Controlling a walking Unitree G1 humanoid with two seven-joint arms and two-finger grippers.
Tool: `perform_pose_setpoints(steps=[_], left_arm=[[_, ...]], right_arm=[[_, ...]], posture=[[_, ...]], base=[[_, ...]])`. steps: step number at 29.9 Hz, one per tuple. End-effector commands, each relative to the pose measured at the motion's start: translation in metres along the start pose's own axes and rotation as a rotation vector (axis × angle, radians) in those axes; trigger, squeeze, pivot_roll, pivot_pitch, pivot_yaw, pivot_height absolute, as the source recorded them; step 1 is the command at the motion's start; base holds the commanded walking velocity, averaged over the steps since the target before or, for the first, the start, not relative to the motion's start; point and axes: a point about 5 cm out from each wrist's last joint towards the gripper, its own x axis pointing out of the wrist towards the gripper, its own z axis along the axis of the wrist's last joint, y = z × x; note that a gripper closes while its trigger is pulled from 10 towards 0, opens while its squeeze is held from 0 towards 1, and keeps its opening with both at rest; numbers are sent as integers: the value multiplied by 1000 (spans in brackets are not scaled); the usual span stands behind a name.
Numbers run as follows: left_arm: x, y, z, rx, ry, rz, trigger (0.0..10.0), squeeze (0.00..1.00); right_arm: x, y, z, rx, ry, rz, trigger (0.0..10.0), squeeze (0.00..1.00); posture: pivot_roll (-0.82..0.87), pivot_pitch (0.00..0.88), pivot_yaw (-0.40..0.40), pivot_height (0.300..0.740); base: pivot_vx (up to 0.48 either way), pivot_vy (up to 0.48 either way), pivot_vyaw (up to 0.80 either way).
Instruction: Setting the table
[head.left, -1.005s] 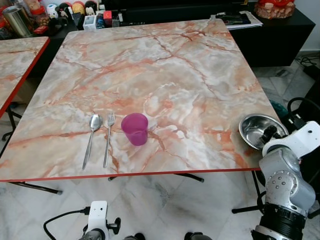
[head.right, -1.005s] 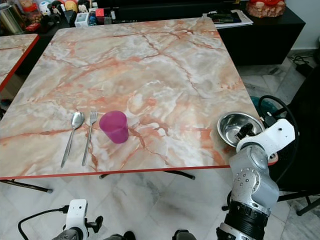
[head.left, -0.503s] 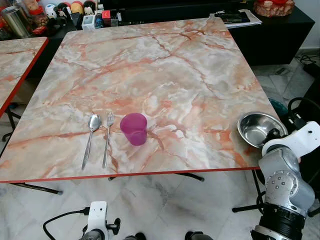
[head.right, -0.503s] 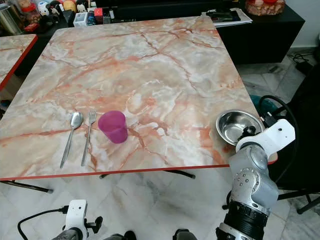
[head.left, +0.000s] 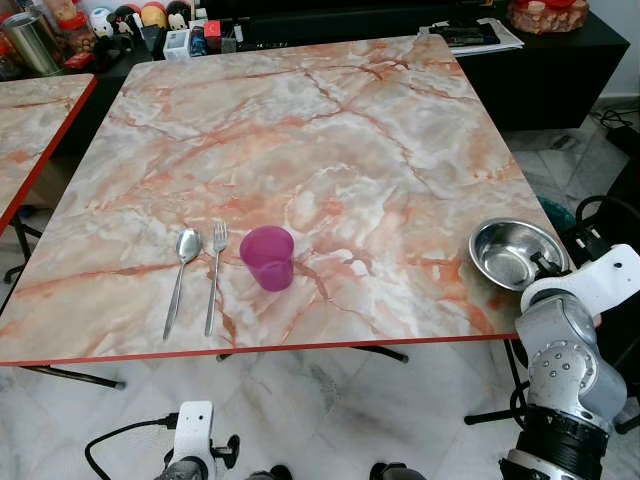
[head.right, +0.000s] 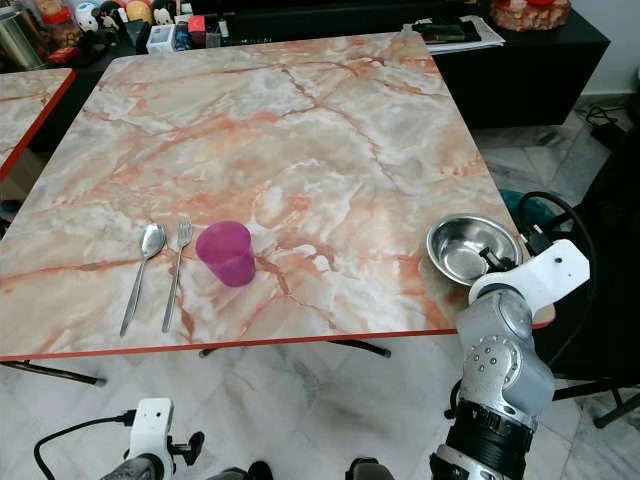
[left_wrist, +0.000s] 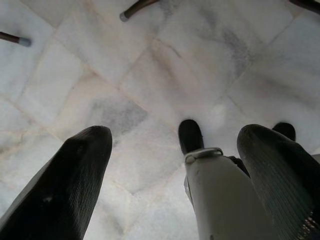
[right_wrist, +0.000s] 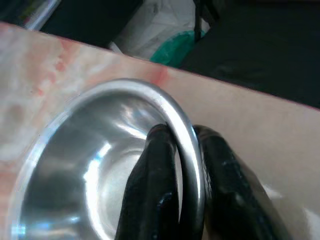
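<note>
The right gripper (right_wrist: 180, 190), pinching the bowl (head.left: 512, 252) by its rim, still has it at the table's (head.left: 330, 130) right edge, so the placing is yet to come.

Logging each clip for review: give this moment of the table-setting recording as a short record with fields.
table: marble-pattern top with red edge
bowl: steel bowl at the table's right edge, near corner
right gripper: fingers pinch the bowl's rim, one inside, one outside
left gripper: open, hanging over the floor, idle
cup: purple cup, upright, near front edge
cutlery: spoon and fork side by side, left of the cup
</note>
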Motion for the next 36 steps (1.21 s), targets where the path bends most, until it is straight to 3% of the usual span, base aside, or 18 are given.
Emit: perform_pose_setpoints(steps=[1, 10, 16, 21, 22, 30, 36], left_arm=[[-2, 5, -6, 12, 24, 17, 10000, 0], [-2, 3, -6, 16, 15, 23, 10000, 0], [-2, 5, -4, 23, 4, 36, 10000, 0], [-1, 6, -3, 26, 0, 42, 10000, 0], [-1, 7, -2, 29, 0, 49, 10000, 0], [-2, 11, -4, 5, 13, 70, 10000, 0], [-2, 13, -1, 8, 4, 70, 10000, 0]], right_arm=[[0, -2, -6, 5, 25, -14, 0, 0], [1, -1, -4, 29, 9, -8, 0, 0], [0, 8, 6, 70, -61, 33, 0, 0], [-4, 23, 25, 177, -166, 155, 0, 0], [-10, 36, 36, 212, -228, 243, 10000, 0], [-25, 59, 62, 213, -414, 403, 10000, 0], [-41, 73, 76, 184, -550, 536, 10000, 0]], posture=[[-133, 154, 70, 740], [-131, 146, 70, 740], [-126, 145, 71, 740], [-123, 157, 75, 740], [-123, 164, 76, 740], [-114, 179, 84, 740], [-106, 184, 84, 740]], base=[[0, 0, 0], [0, 0, 0], [0, 0, 0], [0, 0, 0], [0, 0, 0], [0, 0, 0], [0, 450, 0]])
